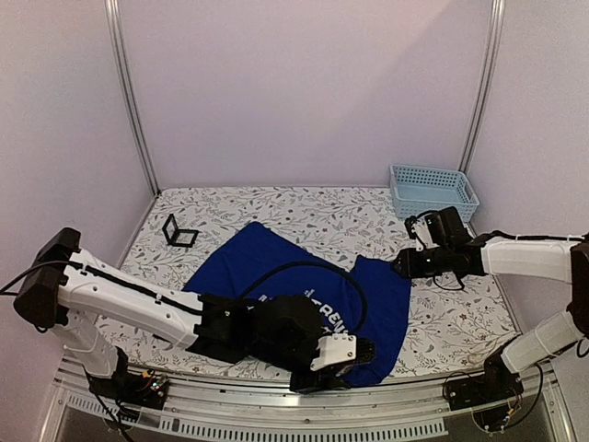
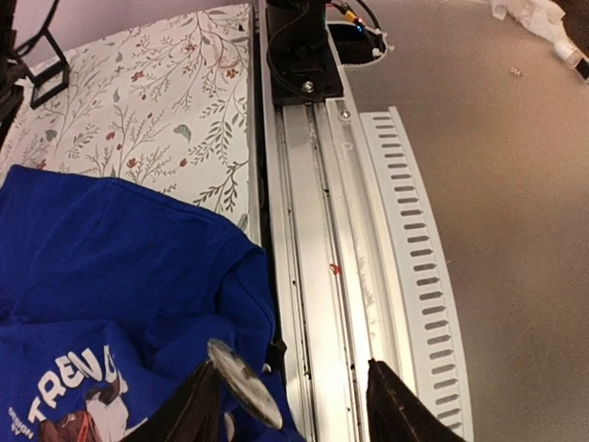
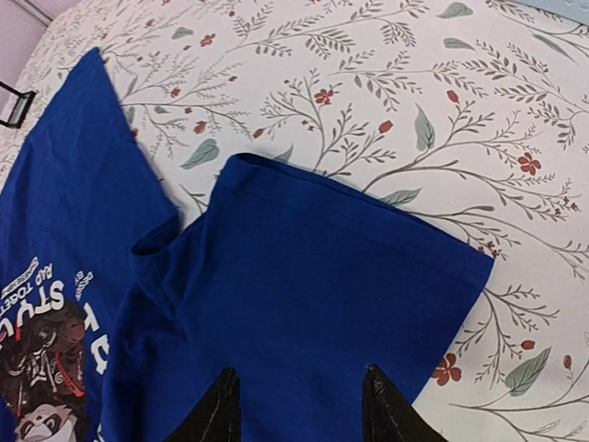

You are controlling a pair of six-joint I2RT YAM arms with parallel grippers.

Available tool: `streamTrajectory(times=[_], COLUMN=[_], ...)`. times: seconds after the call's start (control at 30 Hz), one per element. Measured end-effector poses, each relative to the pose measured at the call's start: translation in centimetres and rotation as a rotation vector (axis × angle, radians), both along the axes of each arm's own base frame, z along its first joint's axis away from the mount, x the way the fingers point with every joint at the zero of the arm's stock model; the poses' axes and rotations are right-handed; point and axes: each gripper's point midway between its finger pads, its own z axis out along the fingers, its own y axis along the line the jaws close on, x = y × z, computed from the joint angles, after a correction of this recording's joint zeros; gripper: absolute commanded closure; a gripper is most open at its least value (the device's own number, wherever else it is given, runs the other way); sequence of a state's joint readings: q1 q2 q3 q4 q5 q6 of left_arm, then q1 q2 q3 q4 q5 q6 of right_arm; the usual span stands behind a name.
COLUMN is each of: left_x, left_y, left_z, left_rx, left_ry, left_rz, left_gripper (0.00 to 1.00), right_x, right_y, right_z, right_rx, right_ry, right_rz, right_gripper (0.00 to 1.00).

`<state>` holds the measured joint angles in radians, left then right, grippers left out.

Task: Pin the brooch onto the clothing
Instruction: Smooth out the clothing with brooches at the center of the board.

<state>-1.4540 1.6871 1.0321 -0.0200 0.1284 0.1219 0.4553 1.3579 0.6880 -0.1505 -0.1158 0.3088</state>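
Observation:
The royal-blue T-shirt (image 1: 276,267) lies crumpled on the floral table, its panda print and white lettering (image 3: 46,368) partly showing. My left gripper (image 1: 354,354) hangs over the shirt's near edge by the table rim. In the left wrist view it (image 2: 294,405) is open, and a small round silvery brooch (image 2: 244,384) stands tilted on the blue cloth (image 2: 110,258) just inside its left finger (image 2: 198,405). I cannot tell whether the finger touches it. My right gripper (image 1: 402,264) is open and empty, low over the shirt's right sleeve (image 3: 331,295), fingertips (image 3: 221,405) above the cloth.
A light-blue basket (image 1: 433,189) stands at the back right. A small black open case (image 1: 178,232) sits at the back left of the table. An aluminium rail (image 2: 313,230) and slotted white channel (image 2: 414,239) run along the table's near edge, right beside my left gripper.

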Motion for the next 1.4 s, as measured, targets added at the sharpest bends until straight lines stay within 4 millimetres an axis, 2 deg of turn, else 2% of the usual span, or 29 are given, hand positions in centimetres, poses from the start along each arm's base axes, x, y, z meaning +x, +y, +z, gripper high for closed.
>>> streamTrajectory(times=[0.07, 0.1, 0.13, 0.2, 0.27, 0.3, 0.33, 0.4, 0.43, 0.47, 0.5, 0.57, 0.63, 0.67, 0.77, 0.83, 0.9, 1.0, 1.1, 1.23, 1.4], left_x=[0.9, 2.2, 4.4, 11.2, 21.0, 25.0, 28.1, 33.3, 35.5, 37.2, 38.4, 40.7, 41.6, 41.8, 43.2, 44.8, 47.2, 50.6, 53.2, 55.3, 56.3], left_y=[1.0, 1.7, 2.4, 4.7, 9.2, 11.7, 14.0, 18.3, 19.6, 20.3, 20.6, 20.9, 21.3, 21.7, 21.8, 22.5, 23.8, 26.8, 29.9, 32.8, 33.9], left_z=[0.3, 0.6, 1.0, 1.6, 1.9, 1.9, 1.6, 0.2, -1.1, -2.5, -3.6, -6.9, -10.2, -11.1, -10.9, -10.9, -10.8, -10.8, -10.6, -10.6, -10.5], left_rx=[0.023, 0.020, 0.013, -0.017, -0.072, -0.097, -0.112, -0.108, -0.081, -0.050, -0.024, 0.051, 0.116, 0.132, 0.100, 0.074, 0.039, -0.010, -0.046, -0.061, -0.054], left_ry=[0.023, 0.057, 0.089, 0.154, 0.187, 0.186, 0.181, 0.181, 0.183, 0.187, 0.191, 0.208, 0.236, 0.235, 0.272, 0.298, 0.316, 0.329, 0.329, 0.318, 0.303], left_rz=[0.045, 0.099, 0.176, 0.405, 0.728, 0.868, 0.979, 1.168, 1.234, 1.276, 1.303, 1.342, 1.359, 1.370, 1.390, 1.416, 1.452, 1.524, 1.591, 1.654, 1.671], left_gripper=[0.40, 0.40, 0.39, 0.39, 0.37, 0.36, 0.36, 0.37, 0.39, 0.40, 0.40, 0.41, 0.41, 0.41, 0.43, 0.43, 0.43, 0.44, 0.44, 0.44, 0.41], right_x=[1.1, 1.7, 2.0, 2.2, 2.2, 2.8, 3.2, 4.0, 4.2, 4.5, 4.8, 5.7, 6.6, 7.1, 10.4, 13.8, 18.1, 24.7, 29.3, 32.1, 33.5], right_y=[-0.4, -0.5, -0.6, -1.0, -1.5, -1.3, -1.2, -1.2, -1.2, -1.3, -1.3, -1.2, -1.1, -1.1, -1.0, -1.3, -2.3, -4.1, -4.7, -4.4, -1.8], right_z=[-1.4, -2.3, -3.2, -5.2, -7.3, -6.9, -6.9, -7.3, -7.6, -7.6, -7.7, -7.7, -7.6, -7.6, -7.3, -6.9, -6.2, -3.7, -0.4, 3.0, 5.2], right_rx=[-0.055, -0.084, -0.111, -0.167, -0.231, -0.232, -0.240, -0.258, -0.268, -0.282, -0.288, -0.300, -0.311, -0.327, -0.372, -0.389, -0.398, -0.394, -0.373, -0.335, -0.229], right_ry=[0.044, 0.071, 0.098, 0.160, 0.217, 0.205, 0.206, 0.213, 0.221, 0.221, 0.226, 0.231, 0.240, 0.248, 0.245, 0.221, 0.179, 0.066, -0.069, -0.212, -0.319], right_rz=[-0.015, -0.019, -0.020, -0.021, -0.019, -0.025, -0.027, -0.038, -0.038, -0.045, -0.051, -0.059, -0.054, -0.050, -0.040, -0.052, -0.081, -0.141, -0.157, -0.158, -0.098], right_gripper=[0.56, 0.53, 0.52, 0.50, 0.50, 0.52, 0.56, 0.74, 0.87, 0.95, 1.00, 1.00, 1.00, 1.00, 1.00, 1.00, 1.00, 1.00, 1.00, 1.00, 0.95])
